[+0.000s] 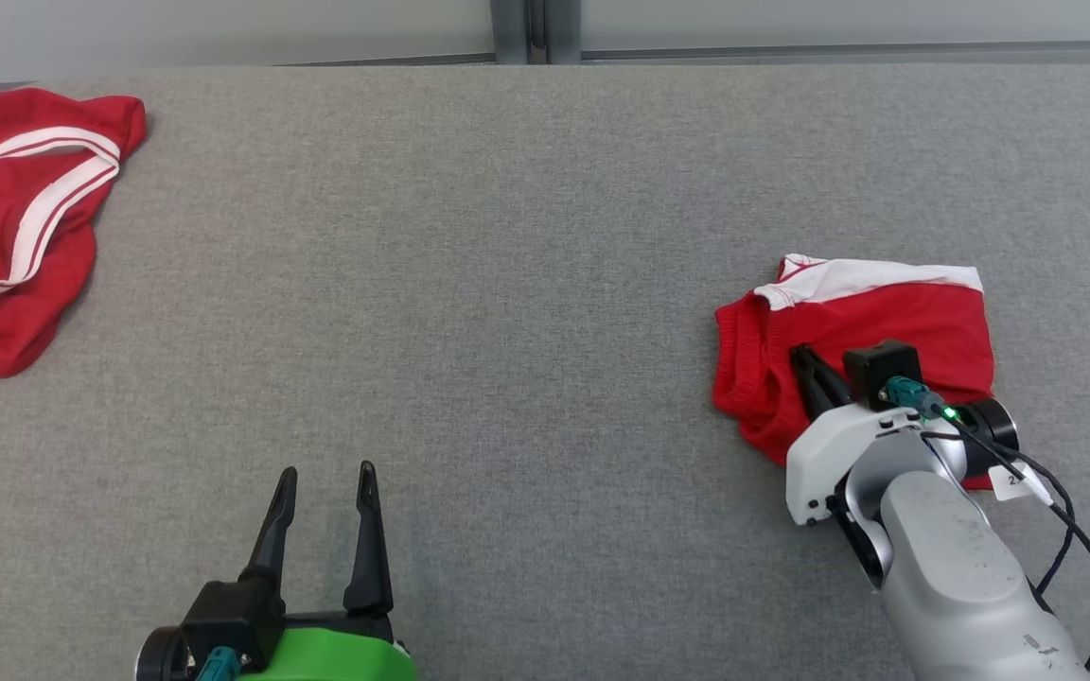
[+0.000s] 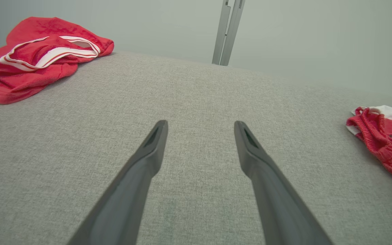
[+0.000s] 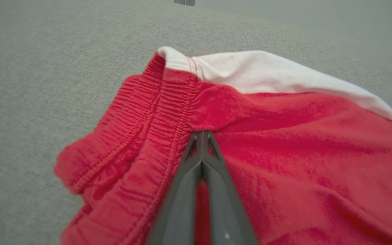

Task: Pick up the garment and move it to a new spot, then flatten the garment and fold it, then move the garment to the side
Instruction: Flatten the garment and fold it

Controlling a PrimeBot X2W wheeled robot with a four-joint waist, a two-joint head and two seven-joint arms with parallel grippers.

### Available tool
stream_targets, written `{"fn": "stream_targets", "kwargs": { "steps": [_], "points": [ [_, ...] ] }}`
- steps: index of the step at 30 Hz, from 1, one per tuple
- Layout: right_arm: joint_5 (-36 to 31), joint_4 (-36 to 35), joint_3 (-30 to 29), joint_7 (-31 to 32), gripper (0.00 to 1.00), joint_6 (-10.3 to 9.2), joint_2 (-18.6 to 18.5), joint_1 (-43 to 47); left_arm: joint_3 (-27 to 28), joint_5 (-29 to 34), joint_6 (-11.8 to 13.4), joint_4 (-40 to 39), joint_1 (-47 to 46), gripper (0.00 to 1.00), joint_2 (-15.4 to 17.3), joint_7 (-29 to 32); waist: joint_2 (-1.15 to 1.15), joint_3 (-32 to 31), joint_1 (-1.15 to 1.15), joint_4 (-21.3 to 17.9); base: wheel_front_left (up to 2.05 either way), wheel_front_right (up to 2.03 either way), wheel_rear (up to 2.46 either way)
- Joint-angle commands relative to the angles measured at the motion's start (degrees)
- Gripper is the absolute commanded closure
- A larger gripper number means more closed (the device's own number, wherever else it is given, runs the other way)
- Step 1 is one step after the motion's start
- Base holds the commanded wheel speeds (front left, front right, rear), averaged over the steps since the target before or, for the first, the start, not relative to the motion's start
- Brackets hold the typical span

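Note:
The garment (image 1: 895, 317) is a pair of red shorts with a white band, lying folded on the grey surface at the right. My right gripper (image 1: 800, 357) rests on its left part beside the ribbed waistband. In the right wrist view the two fingers meet at the tips (image 3: 201, 133), and the red cloth (image 3: 284, 136) puckers there, pinched between them. My left gripper (image 1: 327, 470) stands open at the lower left over bare surface, with nothing between its fingers (image 2: 201, 124). The garment's waistband edge (image 2: 383, 143) shows at the right of the left wrist view.
Another red garment with white trim (image 1: 15, 218) lies crumpled at the far left back corner, also seen in the left wrist view (image 2: 36, 64). The grey felt table (image 1: 507, 284) spreads between the two. A wall and a metal post (image 1: 536, 28) stand behind its far edge.

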Motion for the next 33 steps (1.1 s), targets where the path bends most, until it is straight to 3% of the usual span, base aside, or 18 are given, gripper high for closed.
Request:
{"fn": "stream_targets", "kwargs": {
  "steps": [1, 13, 18, 22, 23, 24, 25, 26, 27, 28, 33],
  "points": [
    [-0.05, 0.95, 0.58, 0.10, 1.00, -0.06, 0.07, -1.25, -0.11, -0.59, 0.28, 0.19, -0.94, 0.00, 0.19, -0.18, 0.00, 0.29, 0.00, 0.87, 0.00, 0.00, 0.00],
    [10.47, 2.30, 12.19, -2.82, 1.00, -0.04, 0.05, -1.36, -0.28, -1.94, 0.66, 1.11, 1.34, 0.00, 0.19, -0.18, 0.00, -3.39, 0.00, 0.88, 0.00, 0.00, 0.00],
    [9.82, -2.93, 11.21, -4.94, 1.00, -0.05, -0.06, 2.22, 0.68, -1.92, 0.45, 0.64, 2.93, 0.00, 0.19, -0.18, 0.00, -5.96, 0.00, -0.93, 0.00, 0.00, 0.00],
    [9.05, -13.19, 7.04, -5.30, 0.98, -0.05, -2.93, 9.09, 2.05, -1.49, -0.12, -0.15, 4.70, 0.00, 0.19, -0.18, 0.00, -8.55, 0.00, -2.68, 0.00, 0.00, 0.00],
    [8.94, -16.24, 5.62, -5.29, 0.93, -0.05, -3.63, 10.92, 2.37, -1.35, -0.30, -0.37, 5.13, 0.00, 0.19, -0.18, 0.00, -9.16, 0.00, -3.00, 0.00, 0.00, 0.00],
    [9.14, -20.36, 3.44, -5.29, 0.74, -0.05, -4.56, 13.59, 2.83, -1.19, -0.58, -0.62, 5.77, 0.00, 0.19, -0.17, 0.00, -9.76, 0.00, -3.39, 0.00, 0.00, 0.00],
    [9.36, -23.07, 1.77, -5.26, 0.68, -0.05, -5.18, 15.95, 3.20, -1.00, -0.71, -0.81, 6.21, 0.00, 0.19, -0.18, 0.00, -10.27, 0.00, -3.75, 0.00, 0.00, 0.00],
    [9.52, -26.48, -0.11, -5.27, 0.51, -0.05, -6.01, 18.70, 3.64, -0.81, -1.09, -1.00, 6.69, 0.00, 0.20, -0.17, 0.00, -10.77, 0.00, -4.16, 0.00, 0.00, 0.00],
    [8.95, -29.31, -1.84, -5.28, 0.16, -0.05, -7.02, 20.63, 4.01, -0.62, -1.24, -1.20, 7.02, 0.00, 0.19, -0.18, 0.00, -11.20, 0.00, -4.51, 0.00, 0.00, 0.00],
    [8.65, -31.71, -3.76, -5.28, 0.00, -0.05, -8.02, 23.27, 4.38, -0.40, -1.75, -1.29, 7.45, 0.00, 0.18, -0.18, 0.00, -11.59, 0.00, -4.79, 0.00, 0.00, 0.00],
    [8.94, -37.35, -12.74, -5.29, 0.00, -0.05, -8.77, 31.27, 6.15, 0.22, -3.32, -1.26, 8.56, 0.00, 0.19, -0.18, 0.00, -12.36, 0.00, -6.16, 0.00, 0.00, 0.00]
  ]
}}
